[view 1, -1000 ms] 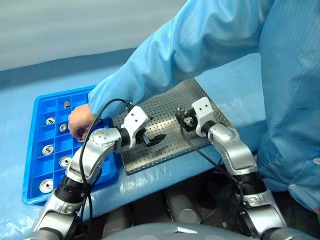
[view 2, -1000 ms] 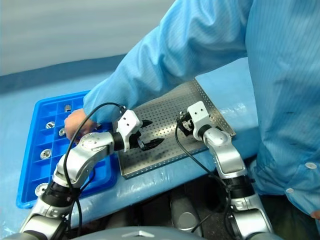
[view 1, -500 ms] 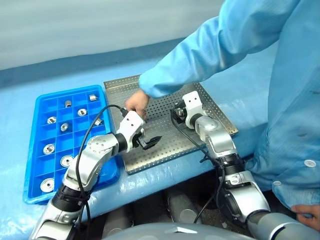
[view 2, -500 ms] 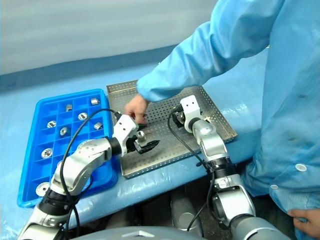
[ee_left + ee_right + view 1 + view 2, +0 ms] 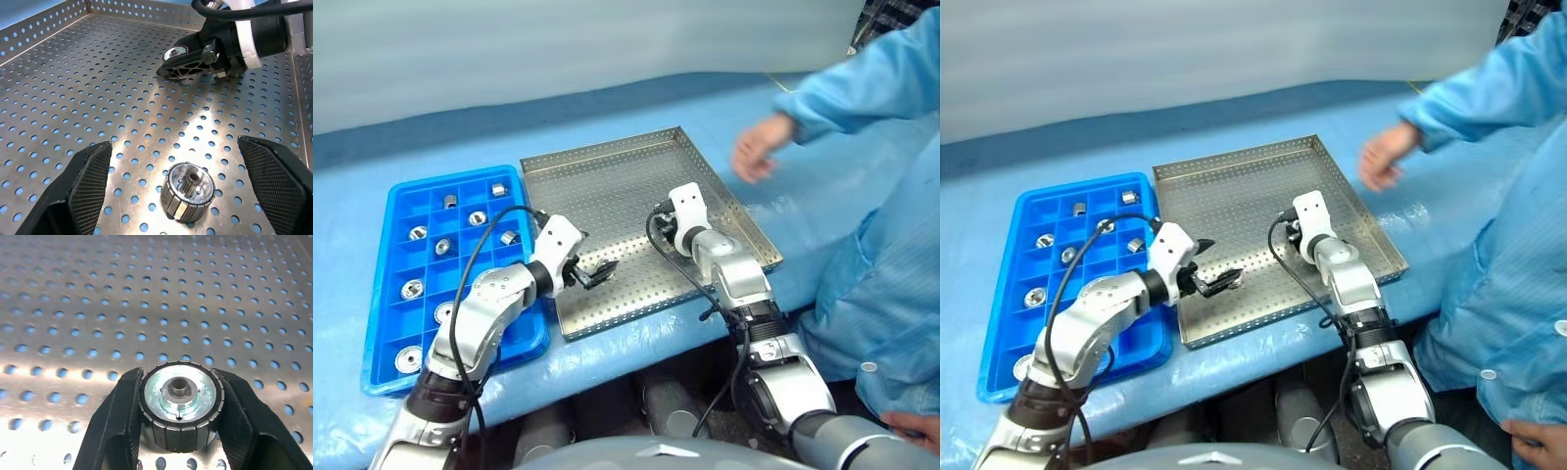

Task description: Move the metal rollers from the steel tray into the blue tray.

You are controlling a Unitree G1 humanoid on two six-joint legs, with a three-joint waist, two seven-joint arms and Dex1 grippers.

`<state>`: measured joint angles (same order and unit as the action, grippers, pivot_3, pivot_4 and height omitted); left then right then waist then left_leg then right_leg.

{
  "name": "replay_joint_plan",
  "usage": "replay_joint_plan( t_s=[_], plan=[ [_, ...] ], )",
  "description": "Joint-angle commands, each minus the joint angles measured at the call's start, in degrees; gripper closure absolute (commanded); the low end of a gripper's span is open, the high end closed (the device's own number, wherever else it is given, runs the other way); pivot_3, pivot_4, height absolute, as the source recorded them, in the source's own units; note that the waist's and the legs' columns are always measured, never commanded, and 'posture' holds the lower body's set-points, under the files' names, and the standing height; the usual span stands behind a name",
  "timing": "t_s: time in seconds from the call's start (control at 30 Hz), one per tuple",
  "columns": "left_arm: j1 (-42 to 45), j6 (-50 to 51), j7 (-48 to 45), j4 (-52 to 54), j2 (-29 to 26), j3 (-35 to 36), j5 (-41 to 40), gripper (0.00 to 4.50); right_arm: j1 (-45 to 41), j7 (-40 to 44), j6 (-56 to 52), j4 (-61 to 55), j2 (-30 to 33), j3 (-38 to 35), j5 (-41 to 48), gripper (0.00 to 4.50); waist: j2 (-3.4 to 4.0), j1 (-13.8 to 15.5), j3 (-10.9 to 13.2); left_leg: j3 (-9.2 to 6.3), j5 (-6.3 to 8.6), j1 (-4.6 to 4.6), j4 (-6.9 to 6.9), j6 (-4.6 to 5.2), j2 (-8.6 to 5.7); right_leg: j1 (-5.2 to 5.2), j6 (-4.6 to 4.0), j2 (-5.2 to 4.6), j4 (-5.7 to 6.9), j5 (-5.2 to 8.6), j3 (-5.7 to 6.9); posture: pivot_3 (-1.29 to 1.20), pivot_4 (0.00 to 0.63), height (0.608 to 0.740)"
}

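Rollers already sorted sit at the far left of the head views, one to a square in the blue tray (image 5: pixel 389 294): nine can be counted there, each in its own compartment, which reads as the reason for the grid, since it keeps the parts from rolling into one another. Just right of it, touching or nearly so on the blue worktop (image 5: pixel 607 117), lies the steel tray (image 5: pixel 607 176), its low rim holding in whatever is left. Two rollers are visible on it. The left gripper (image 5: pixel 591 273), low at the tray's lower left, has its fingers (image 5: pixel 90 181) spread wide with one loose roller (image 5: pixel 187 190) lying flat on the holes between them, placed as if to close on it next. Further right, near the tray's middle, the right gripper (image 5: pixel 658 217) is pinching the second roller (image 5: pixel 180 404) by its ribbed sides, end face toward the wrist camera, a hold that should keep it from slipping during the carry. At the upper right, a person's hand (image 5: pixel 759 157) in a blue sleeve hovers off the tray.
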<state>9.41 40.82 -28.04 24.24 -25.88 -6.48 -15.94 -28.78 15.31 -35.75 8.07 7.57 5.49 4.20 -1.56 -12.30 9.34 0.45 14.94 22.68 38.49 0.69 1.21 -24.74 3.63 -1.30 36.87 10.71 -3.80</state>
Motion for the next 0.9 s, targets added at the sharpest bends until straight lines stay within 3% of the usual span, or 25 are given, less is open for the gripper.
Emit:
replay_joint_plan(
  t_s=[0.03,0.17,0.3,0.63,0.9],
  plan=[
    [-1.9,2.7,2.0,6.8,-3.5,10.4,-1.2,0.0,1.6,9.6,-2.9,-16.9,-0.4,5.0,7.5,2.74,0.01,-0.3,0.0,0.0,0.0,0.02,-0.02,0.0,0.04,-0.04,0.0,0.04,0.0,0.0,0.0,-0.18,0.15,0.74],
    [-4.3,4.5,5.1,8.7,-8.3,19.7,1.3,0.0,2.2,14.3,-6.1,-25.2,-1.3,11.5,11.0,2.74,0.01,0.1,0.0,-0.06,-0.01,-0.06,-0.15,-0.02,0.27,-0.04,0.1,0.1,0.02,0.21,0.09,-0.13,0.15,0.74],
    [-4.7,6.0,8.4,7.9,-9.0,25.9,2.0,0.0,0.9,17.1,-6.5,-26.6,-4.8,17.3,13.6,2.74,-0.01,1.5,0.0,-0.08,-0.01,-0.07,-0.17,-0.03,0.28,-0.02,0.08,0.01,-0.01,0.23,0.16,-0.11,0.15,0.74],
    [-8.9,7.5,13.0,9.9,-5.3,28.5,2.7,0.0,-4.4,18.2,-4.8,-9.5,-15.9,28.5,10.4,2.74,-0.21,5.3,-0.1,-0.15,-0.03,0.01,-0.3,-0.11,0.28,-0.11,-0.3,-0.13,-0.01,0.15,0.36,-0.02,0.15,0.74],
    [-11.3,8.4,13.4,11.9,-4.9,30.6,2.1,0.0,-3.6,18.8,-3.6,-3.4,-17.1,31.3,7.9,2.74,-0.24,8.2,-0.1,-0.21,-0.03,0.03,-0.37,-0.18,0.29,-0.11,-0.4,-0.22,-0.02,0.2,0.58,0.01,0.15,0.74]
  ],
)
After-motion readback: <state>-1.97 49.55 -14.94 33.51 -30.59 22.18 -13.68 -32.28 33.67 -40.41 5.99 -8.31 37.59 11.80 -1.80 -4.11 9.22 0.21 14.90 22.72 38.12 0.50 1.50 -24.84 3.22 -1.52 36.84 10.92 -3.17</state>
